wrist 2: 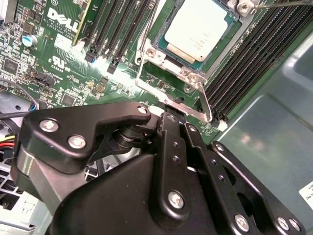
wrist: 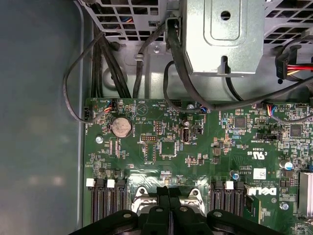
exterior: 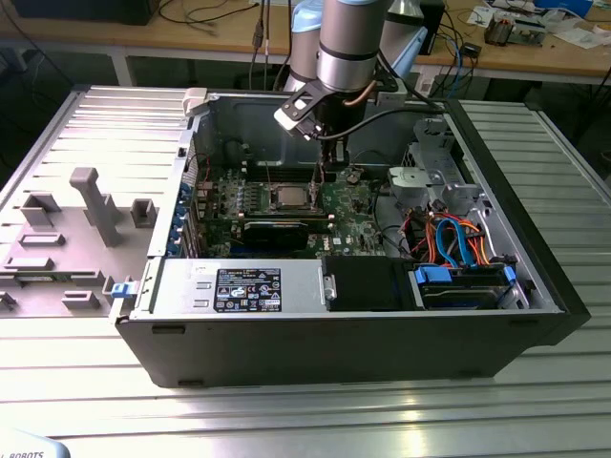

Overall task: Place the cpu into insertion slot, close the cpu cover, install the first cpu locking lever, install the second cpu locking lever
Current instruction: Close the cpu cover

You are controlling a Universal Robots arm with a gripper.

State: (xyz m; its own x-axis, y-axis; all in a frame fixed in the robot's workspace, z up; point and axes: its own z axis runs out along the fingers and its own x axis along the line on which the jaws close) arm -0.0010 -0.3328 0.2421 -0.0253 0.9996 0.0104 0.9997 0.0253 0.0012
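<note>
Jaws pressed together at the edge of the insertion slot (wrist 2: pixel 155 52).
Exterior view: gripper (exterior: pixel 329 170) low over motherboard (exterior: pixel 358 218), just beside cpu (exterior: pixel 289 197). Second wrist view: cpu seated in slot, cpu cover (wrist 2: pixel 193 80) standing open beside it. First wrist view: fingers (wrist: pixel 163 196) side by side, touching.

White printed letters and a logo stand on the green motherboard (wrist 2: pixel 63 63) in both wrist views. A black label (exterior: pixel 247 289) with tiny, unreadable print lies on the grey metal box (exterior: pixel 301 286).

Workshop or robotics lab, this one: opened computer case (exterior: pixel 363 334) on a ribbed metal table (exterior: pixel 286 410), robot arm (exterior: pixel 348 48) over it, wooden workbenches (exterior: pixel 535 59) behind strewn with cables (exterior: pixel 205 14).
</note>
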